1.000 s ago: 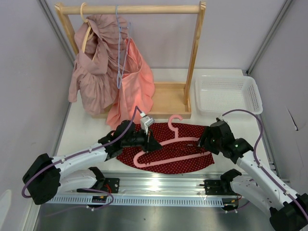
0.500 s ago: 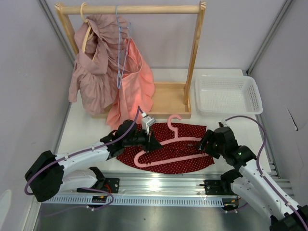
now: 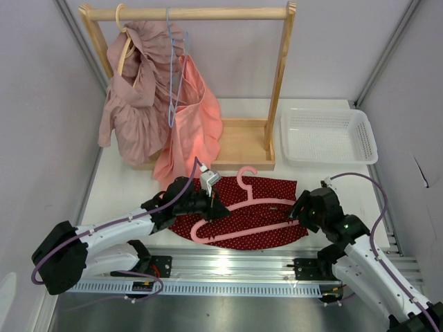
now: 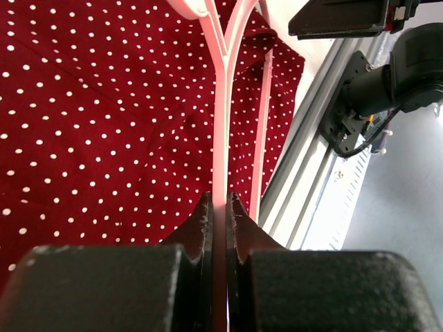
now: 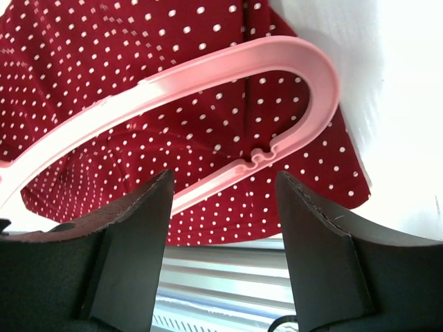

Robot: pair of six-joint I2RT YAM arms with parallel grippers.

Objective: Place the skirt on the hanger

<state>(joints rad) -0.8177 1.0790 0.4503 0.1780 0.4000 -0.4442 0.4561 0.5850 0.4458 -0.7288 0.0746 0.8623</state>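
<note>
The dark red polka-dot skirt [image 3: 257, 228] lies flat on the table near the front edge; it also shows in the left wrist view [image 4: 104, 124] and the right wrist view [image 5: 138, 76]. The pink hanger [image 3: 239, 229] lies on top of it, hook toward the back. My left gripper [image 3: 216, 207] is shut on the hanger's upper bar [image 4: 221, 152] near its left half. My right gripper [image 3: 299, 211] is open and empty, just over the hanger's right end [image 5: 311, 90], which loops between and above its fingers.
A wooden rack [image 3: 277, 83] at the back holds a dusty-pink ruffled garment [image 3: 135, 104] and a salmon-pink garment [image 3: 194, 117] on a blue wire hanger [image 3: 171, 76]. A white basket [image 3: 329, 135] stands at the back right. A metal rail [image 3: 228, 266] runs along the front edge.
My left gripper has shifted the hanger slightly left. My right arm has drawn back toward the front, its gripper staying open by the hanger's right end.
</note>
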